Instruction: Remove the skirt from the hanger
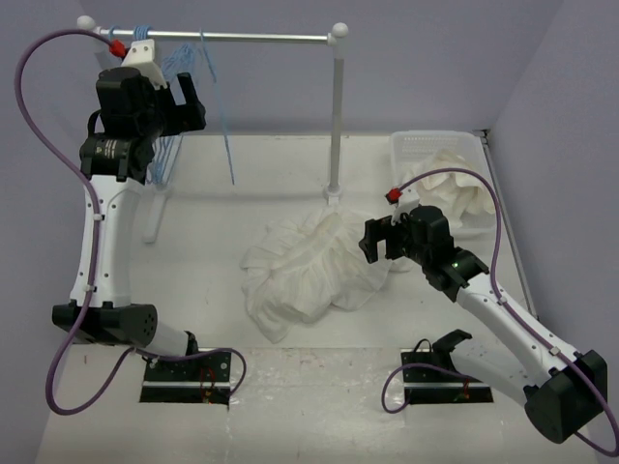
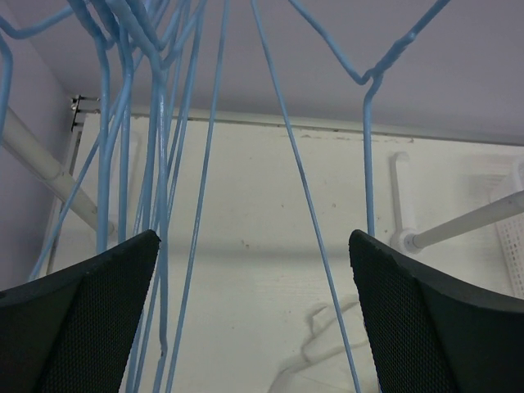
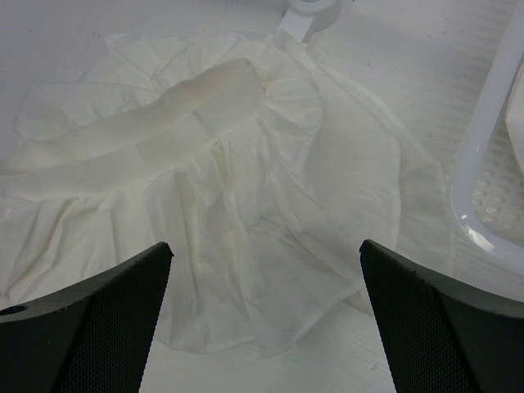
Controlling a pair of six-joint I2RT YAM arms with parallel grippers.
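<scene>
Desk: White gathered fabric: the skirt [image 1: 309, 266] is seen heaped on the table [image 1: 290, 174], near the foot of the rail post [image 1: 337, 116]. The right gripper [image 1: 382, 240] is held at its right edge, jaws wide apart, nothing gripped.
Photographer: Light-blue wire hangers [image 1: 184, 63] are bunched at the left end of the rail [image 1: 251, 38], 1 hung slightly apart. The left gripper [image 1: 186, 101] is raised among their wires, 2 fingers [image 2: 82, 319] spread, nothing clamped
</scene>
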